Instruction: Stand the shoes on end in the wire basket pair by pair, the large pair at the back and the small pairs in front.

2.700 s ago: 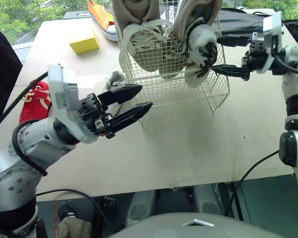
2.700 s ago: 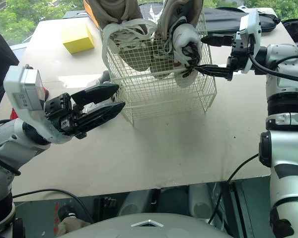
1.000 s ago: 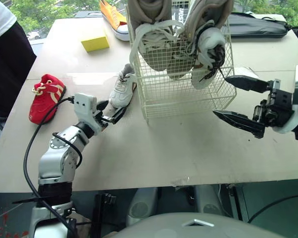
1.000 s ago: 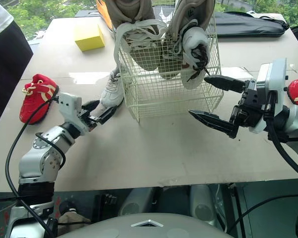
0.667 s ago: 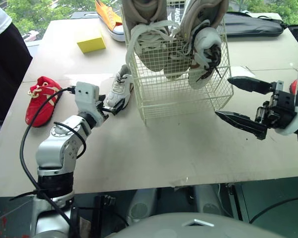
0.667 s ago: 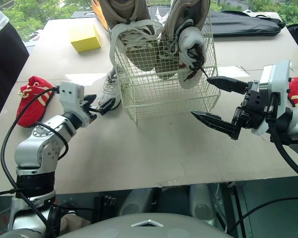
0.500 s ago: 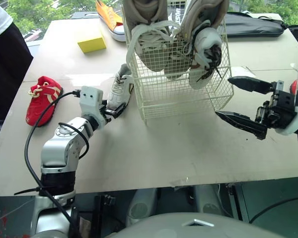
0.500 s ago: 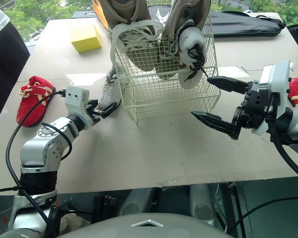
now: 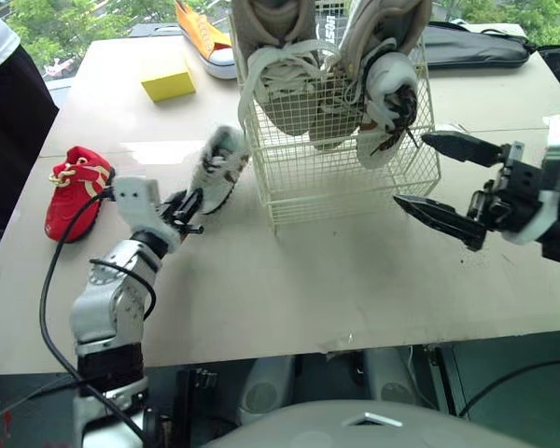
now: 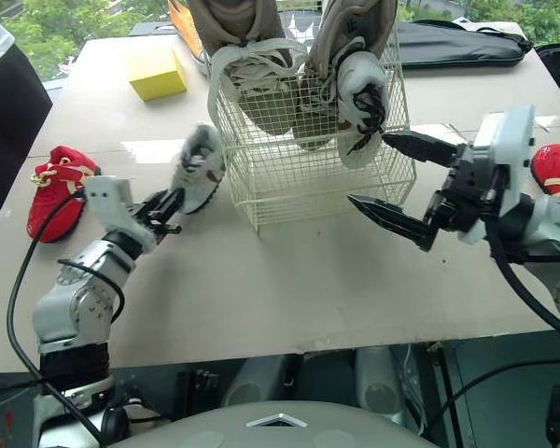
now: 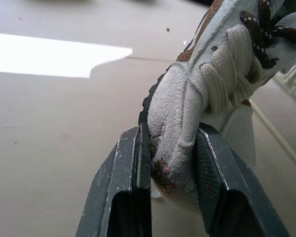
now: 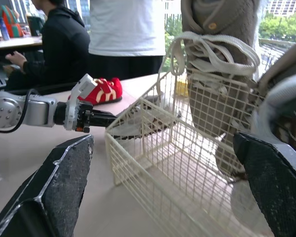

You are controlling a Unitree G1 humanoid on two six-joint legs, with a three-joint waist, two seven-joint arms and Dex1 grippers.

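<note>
**Left gripper** (image 9: 182,207): jaws clenched on the toe end of the small grey-white shoe (image 9: 217,166). In the left wrist view you see both fingers (image 11: 130,173) pressed against the suede, one on each side. The shoe tilts heel-up, just beside the left wall of the wire basket (image 9: 355,182) and outside it.

**Right gripper** (image 10: 368,168): jaws released and spread wide, grasping nothing. It hovers at the basket's front right corner; whether it touches the wire cannot be told.

**Basket:** the large pair (image 9: 327,75) stands on end along the back, laces spilling forward. One small white shoe already stands in the front part, at the right.

**Desk** (image 9: 308,271): a red shoe (image 9: 75,182) lies on the robot's left and a second red shoe (image 10: 553,168) at the far right edge. An orange shoe (image 9: 201,28) and a yellow block (image 9: 168,79) lie behind.

**Step in hand, by judgement:** bringing the second small shoe to the basket. The next move calls for you to raise it above the rim and carry it over the front part. Then turn it on end and lower it ahead of the large pair, keeping clear of the hanging laces. Its mate already stands in the basket.
</note>
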